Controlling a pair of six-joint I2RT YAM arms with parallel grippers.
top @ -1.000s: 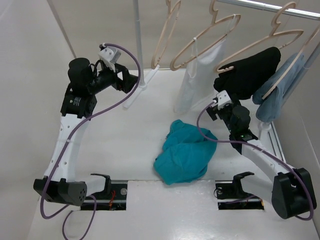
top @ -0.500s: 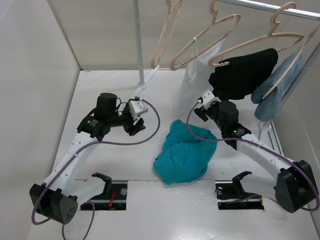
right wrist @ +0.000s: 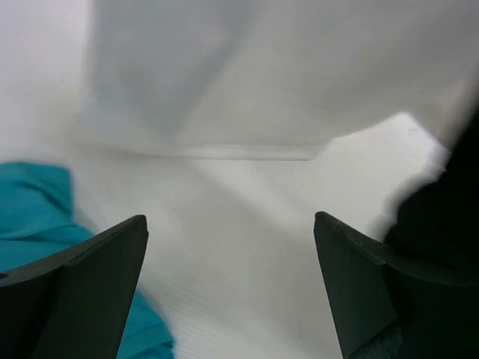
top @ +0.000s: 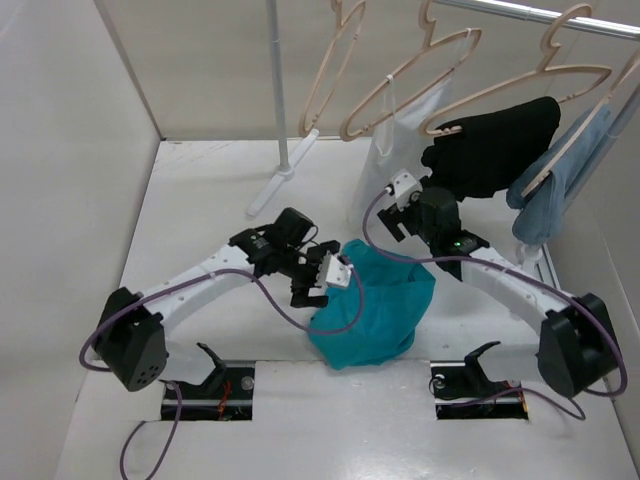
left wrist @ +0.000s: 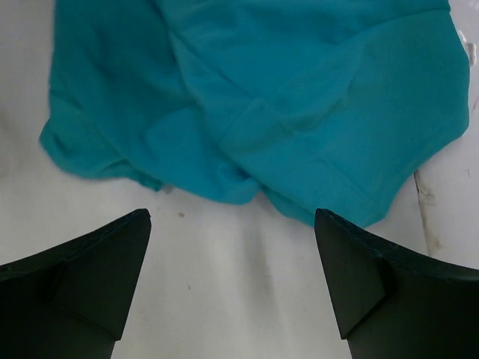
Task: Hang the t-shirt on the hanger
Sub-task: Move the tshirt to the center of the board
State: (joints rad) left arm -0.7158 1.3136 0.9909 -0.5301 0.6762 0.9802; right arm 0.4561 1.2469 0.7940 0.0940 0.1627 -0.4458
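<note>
Top external view has the t-shirt (top: 375, 305) lying crumpled on the table (top: 200, 220), about midway between the near and far edges and a little right of the middle. The hanger (top: 318, 100) hangs bare over the far edge, leftmost on the rail and well apart from the shirt. Beside it hang a white top (top: 395, 150), a black garment (top: 495, 140) and a pale blue garment (top: 560, 185), each on its own hanger.

The left gripper (top: 312, 297) sits just beside the shirt's left edge. In the left wrist view its fingers (left wrist: 82, 284) are spread wide with nothing between them, over bare table just short of the teal cloth (left wrist: 284, 112).

The right gripper (top: 398, 222) is near the shirt's far side, below the white top. Its fingers (right wrist: 82, 284) are likewise spread and hold nothing.
</note>
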